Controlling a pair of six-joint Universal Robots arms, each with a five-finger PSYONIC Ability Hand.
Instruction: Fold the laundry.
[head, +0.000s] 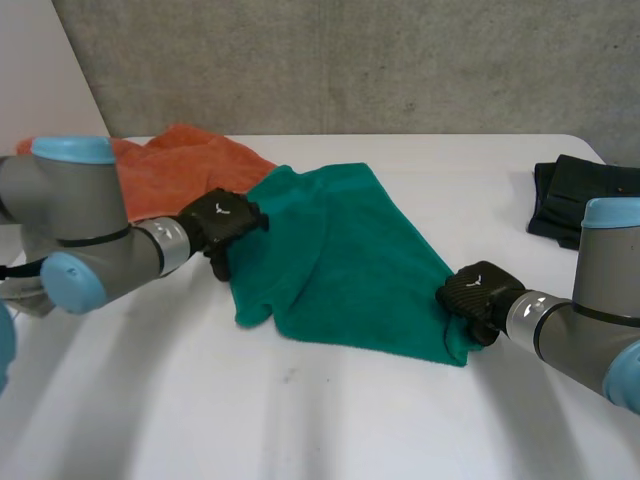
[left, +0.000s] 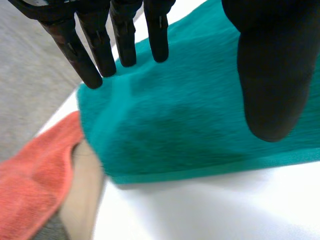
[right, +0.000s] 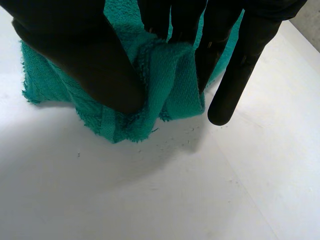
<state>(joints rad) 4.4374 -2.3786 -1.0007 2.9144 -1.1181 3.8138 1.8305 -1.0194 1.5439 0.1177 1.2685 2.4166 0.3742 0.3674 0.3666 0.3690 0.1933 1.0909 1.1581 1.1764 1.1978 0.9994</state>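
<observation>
Green terry towel (head: 345, 260) lies spread and rumpled across the middle of the white table (head: 330, 420) in the head view, with a grey concrete wall (head: 350, 60) behind. An orange terry towel (head: 175, 165) lies crumpled at ten o'clock from it, the two touching. A dark folded cloth (head: 575, 200) sits well apart at two o'clock, by the table's far right edge. The left hand (head: 220, 225) is moving at the green terry towel's nine o'clock edge, and the right hand (head: 478, 292) is at its four o'clock corner. Each hand's back carries a small white mark, too small to read.

From the left wrist view, the left hand (left: 272, 75) is wide and relaxed. Its fingers (left: 100, 45) are straight and slightly spread, with their tips over the green terry towel (left: 175, 125) near its folded edge. The thumb stands well apart from them above the same cloth. Whether the tips touch the pile I cannot tell. The orange terry towel (left: 35, 180) lies just beside the green one's corner, and the bare white table (left: 210, 210) runs along its hem.

From the right wrist view, the right hand (right: 90, 65) is clamped on a bunched, frayed corner of the green terry towel (right: 170, 85), the thumb pressing the cloth against the fingers (right: 240, 75). One finger juts straight out just beside the bunch. The gathered corner hangs under the palm, over the white table (right: 175, 190).
</observation>
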